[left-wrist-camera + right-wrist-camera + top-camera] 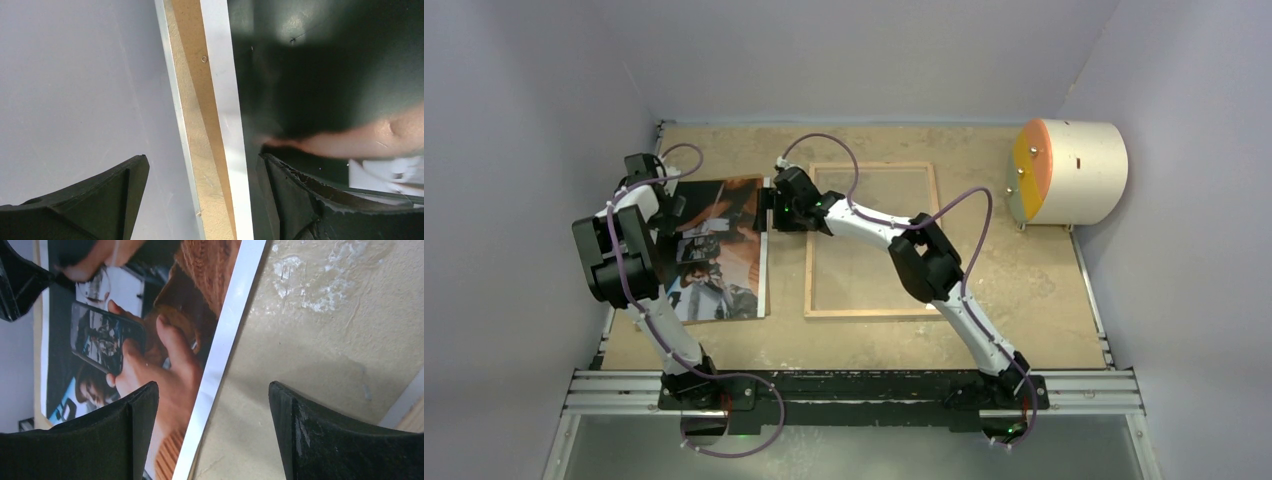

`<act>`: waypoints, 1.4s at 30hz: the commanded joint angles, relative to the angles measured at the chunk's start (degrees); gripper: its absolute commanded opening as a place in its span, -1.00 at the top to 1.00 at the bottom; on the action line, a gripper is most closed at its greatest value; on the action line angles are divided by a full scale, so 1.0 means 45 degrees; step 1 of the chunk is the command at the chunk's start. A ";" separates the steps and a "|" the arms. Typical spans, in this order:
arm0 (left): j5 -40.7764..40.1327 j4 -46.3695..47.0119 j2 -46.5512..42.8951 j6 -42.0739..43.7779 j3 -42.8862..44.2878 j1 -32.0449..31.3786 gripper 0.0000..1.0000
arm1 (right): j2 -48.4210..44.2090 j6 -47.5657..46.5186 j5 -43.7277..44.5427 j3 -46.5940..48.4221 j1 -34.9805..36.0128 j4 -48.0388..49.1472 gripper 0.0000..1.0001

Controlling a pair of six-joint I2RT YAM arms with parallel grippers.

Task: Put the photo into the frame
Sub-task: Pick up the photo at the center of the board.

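Glossy dark-and-orange rectangular photo print [724, 270] flat just left of thin-rimmed light-wood picture frame [874, 313]. Agape, nothing held: left gripper [202, 165], right gripper [213, 390], astride opposite print edges. Risk: thin sheet buckling or slipping when pinched.

The left arm [614, 255] covers the left edge of the photo [724, 260]. The right arm [924, 262] hides part of the left rim of the frame [869, 313].

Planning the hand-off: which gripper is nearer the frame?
Right. The right gripper straddles the photo's right edge, just beside the frame's left rail; the left gripper is at the photo's left edge.
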 commanded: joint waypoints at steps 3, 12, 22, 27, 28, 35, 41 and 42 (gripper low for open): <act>0.1408 -0.0479 0.0618 0.0256 -0.0595 -0.0018 -0.69 | 0.1242 0.1574 -0.0622 0.0755 -0.0323 0.0809 -0.63; 0.2198 -0.1037 0.0925 0.1061 -0.1167 -0.0074 -0.69 | 0.2118 0.2946 -0.1382 0.1392 -0.0555 0.1931 -0.60; 0.2208 -0.0884 0.1134 0.1406 -0.1453 -0.0191 -0.69 | 0.1586 0.4918 -0.3123 0.0037 -0.0785 0.5742 -0.51; 0.2178 -0.0803 0.1172 0.1452 -0.1530 -0.0231 -0.69 | 0.0691 0.5073 -0.3275 -0.0783 -0.0773 0.7144 -0.48; 0.2176 -0.0803 0.1189 0.1450 -0.1532 -0.0233 -0.69 | 0.0496 0.5186 -0.3357 -0.1019 -0.0783 0.7506 -0.47; 0.2147 -0.0703 0.1155 0.1521 -0.1590 -0.0253 -0.69 | -0.0410 0.5843 -0.3691 -0.1904 -0.0760 0.9038 -0.43; 0.2098 -0.0647 0.1114 0.1548 -0.1680 -0.0253 -0.69 | -0.0787 0.6308 -0.3902 -0.2514 -0.0748 0.9731 -0.42; 0.2088 -0.0649 0.1096 0.1548 -0.1685 -0.0253 -0.69 | -0.0810 0.6444 -0.3914 -0.2644 -0.0753 0.9895 -0.42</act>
